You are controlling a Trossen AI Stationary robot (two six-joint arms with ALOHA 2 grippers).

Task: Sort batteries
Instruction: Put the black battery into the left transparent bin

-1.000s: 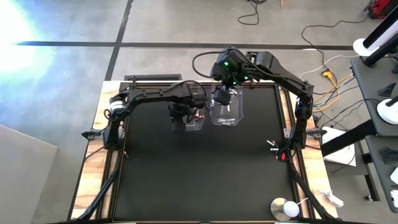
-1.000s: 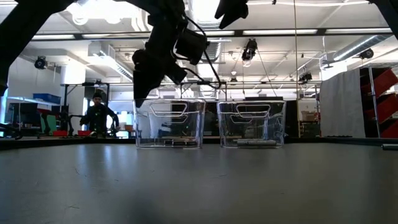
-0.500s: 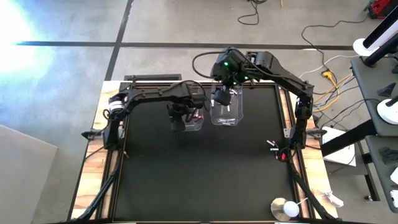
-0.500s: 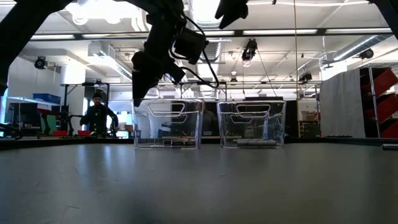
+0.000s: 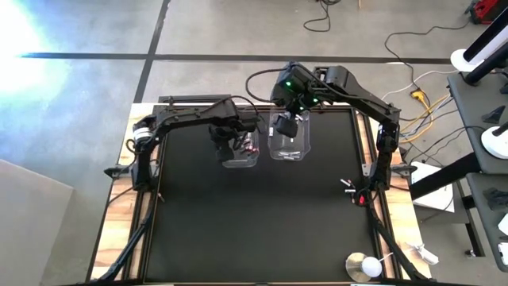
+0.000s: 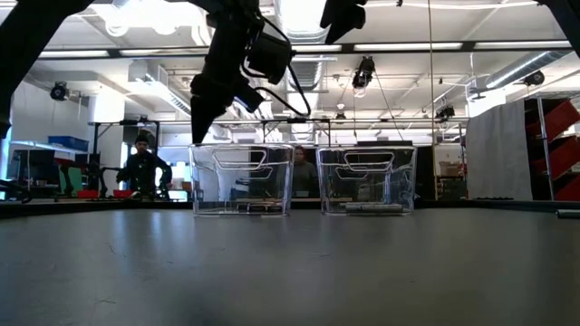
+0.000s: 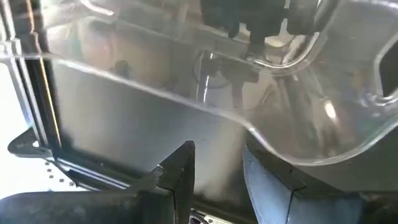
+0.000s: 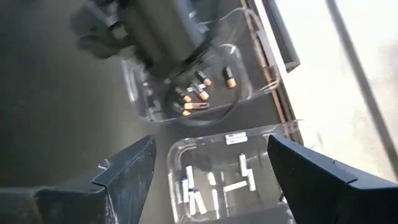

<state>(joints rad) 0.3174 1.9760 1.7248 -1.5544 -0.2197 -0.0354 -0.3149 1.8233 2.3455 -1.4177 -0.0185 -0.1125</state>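
Two tubs stand side by side toward the far edge of the table, the left tub holding batteries under the left end effector, the right tub holding more batteries under the right end effector.

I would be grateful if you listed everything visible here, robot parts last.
clear plastic rectangular tubs: two, side by side, table's far side
dark batteries with copper ends: several, left tub
white-silver batteries: several, right tub
black table top: one
people: two, room behind
left gripper: above left tub, jaws apart, nothing between
right gripper: above right tub, jaws wide
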